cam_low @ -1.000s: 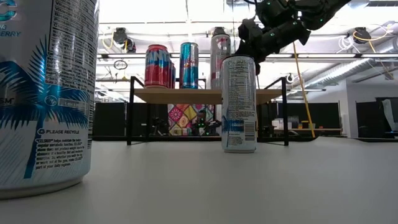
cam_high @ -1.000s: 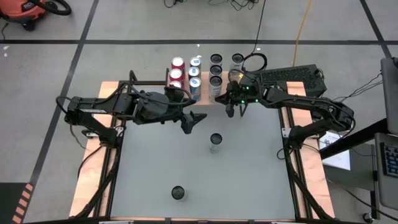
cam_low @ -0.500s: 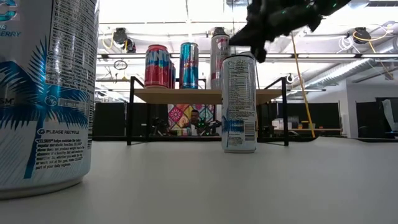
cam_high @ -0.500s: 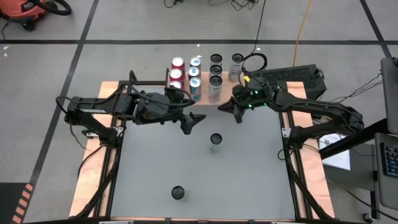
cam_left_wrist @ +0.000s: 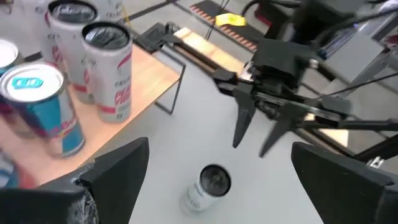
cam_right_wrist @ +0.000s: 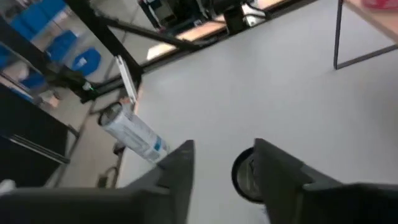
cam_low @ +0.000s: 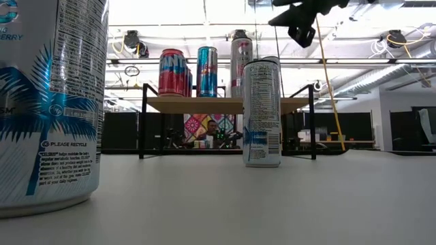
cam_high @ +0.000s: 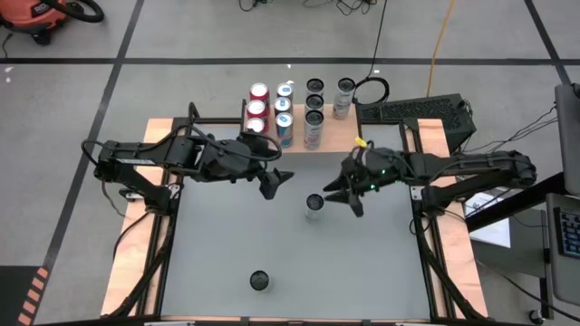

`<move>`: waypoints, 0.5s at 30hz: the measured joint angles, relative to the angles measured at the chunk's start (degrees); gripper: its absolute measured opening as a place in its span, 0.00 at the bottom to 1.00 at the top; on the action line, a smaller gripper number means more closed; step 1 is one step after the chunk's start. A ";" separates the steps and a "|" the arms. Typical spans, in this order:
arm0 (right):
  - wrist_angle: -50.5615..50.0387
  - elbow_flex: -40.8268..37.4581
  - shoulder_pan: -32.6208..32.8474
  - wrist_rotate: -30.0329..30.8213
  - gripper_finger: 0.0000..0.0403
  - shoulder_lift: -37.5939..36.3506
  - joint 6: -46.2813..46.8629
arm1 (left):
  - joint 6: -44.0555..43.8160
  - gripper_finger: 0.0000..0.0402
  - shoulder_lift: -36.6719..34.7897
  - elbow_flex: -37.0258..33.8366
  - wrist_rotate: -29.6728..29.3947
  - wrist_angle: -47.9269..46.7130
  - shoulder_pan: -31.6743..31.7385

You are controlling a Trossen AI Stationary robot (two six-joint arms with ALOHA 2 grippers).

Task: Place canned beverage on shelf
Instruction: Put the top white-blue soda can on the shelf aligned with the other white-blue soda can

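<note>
Our two arms are dark, nearly black, built from long thin tubes and chunky joints. Black cables loop along the left arm point(cam_high: 145, 156). The right arm point(cam_high: 453, 166) shows tiny green lights and a yellow tag near its wrist. Our fingers point(cam_left_wrist: 245, 115) are thin, black and pointed.

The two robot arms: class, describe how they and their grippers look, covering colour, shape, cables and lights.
Both arms are black, built of slender jointed segments with thin black cables looped alongside. The left gripper and the right gripper each end in two long, tapering dark fingers. Small green lights glow on the right arm's wrist, where a yellow tag also shows.
</note>
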 joint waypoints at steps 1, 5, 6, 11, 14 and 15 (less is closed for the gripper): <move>-0.19 0.00 0.99 1.22 0.38 0.42 0.01 | -0.56 0.98 0.00 0.00 0.01 -0.83 0.00; 0.48 0.00 4.00 6.76 0.59 1.82 1.21 | -3.10 0.98 0.00 0.00 0.00 -4.33 0.00; 0.48 0.00 4.54 7.96 0.64 2.18 1.19 | -4.08 0.98 0.00 0.00 0.04 -5.29 -0.05; 0.32 0.00 5.79 10.66 0.88 4.43 0.99 | -6.13 0.98 0.00 0.00 0.10 -8.33 -0.70; 0.01 0.02 5.83 10.95 0.95 6.57 0.26 | -6.14 0.98 0.00 -0.06 0.10 -8.85 -1.05; -0.07 0.02 5.83 11.40 0.96 7.48 -0.26 | -6.16 0.98 0.00 -0.28 0.11 -8.74 -1.09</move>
